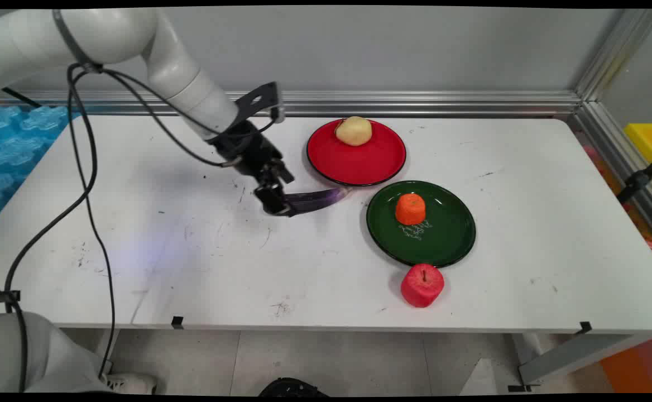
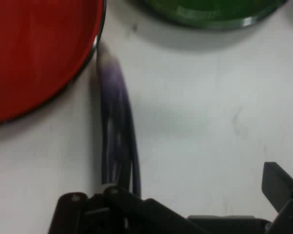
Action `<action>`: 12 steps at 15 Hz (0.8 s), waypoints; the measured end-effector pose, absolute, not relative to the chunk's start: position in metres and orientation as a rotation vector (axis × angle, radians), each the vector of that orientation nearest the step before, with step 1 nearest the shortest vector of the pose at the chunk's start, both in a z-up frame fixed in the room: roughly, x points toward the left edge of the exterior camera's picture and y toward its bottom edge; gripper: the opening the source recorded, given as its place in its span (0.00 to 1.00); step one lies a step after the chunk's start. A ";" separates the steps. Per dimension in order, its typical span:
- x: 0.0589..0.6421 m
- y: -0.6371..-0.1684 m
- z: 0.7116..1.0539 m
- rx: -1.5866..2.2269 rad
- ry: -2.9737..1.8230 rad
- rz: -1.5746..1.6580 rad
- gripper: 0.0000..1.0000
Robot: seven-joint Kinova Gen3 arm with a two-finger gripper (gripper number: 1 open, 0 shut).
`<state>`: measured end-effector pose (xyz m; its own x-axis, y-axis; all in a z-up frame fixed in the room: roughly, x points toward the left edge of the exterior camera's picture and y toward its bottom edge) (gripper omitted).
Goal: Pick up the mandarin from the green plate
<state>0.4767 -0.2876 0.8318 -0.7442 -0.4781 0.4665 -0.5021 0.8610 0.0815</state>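
Note:
A long purple eggplant point(image 1: 317, 199) lies on the white table point(image 1: 192, 262), its far tip touching the rim of the red plate point(image 1: 359, 164). My gripper point(image 1: 274, 202) is low over the eggplant's near end. In the hand view the eggplant point(image 2: 117, 126) runs up from beside the left finger point(image 2: 107, 200) to the red plate point(image 2: 34, 53). The right finger point(image 2: 278, 183) stands far off to the right, so the gripper point(image 2: 190, 190) is open and not closed on the eggplant.
A yellowish potato point(image 1: 353, 131) sits at the back of the red plate. An orange carrot piece point(image 1: 410, 209) stands on the green plate point(image 1: 449, 240), whose edge shows in the hand view point(image 2: 210, 14). A red apple point(image 1: 422, 285) rests near the table's front edge.

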 end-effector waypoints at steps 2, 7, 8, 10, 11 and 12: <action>0.458 -0.295 0.837 0.715 -2.523 0.075 1.00; 0.421 -0.310 0.840 0.709 -2.470 0.108 1.00; 0.416 -0.312 0.839 0.707 -2.463 0.114 1.00; 0.403 -0.316 0.837 0.699 -2.448 0.131 1.00; 0.395 -0.318 0.834 0.692 -2.440 0.142 1.00; 0.386 -0.321 0.831 0.682 -2.432 0.155 1.00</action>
<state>0.3863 -0.3214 0.8309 -0.6869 -0.4361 0.5814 -0.5064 0.8610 0.0477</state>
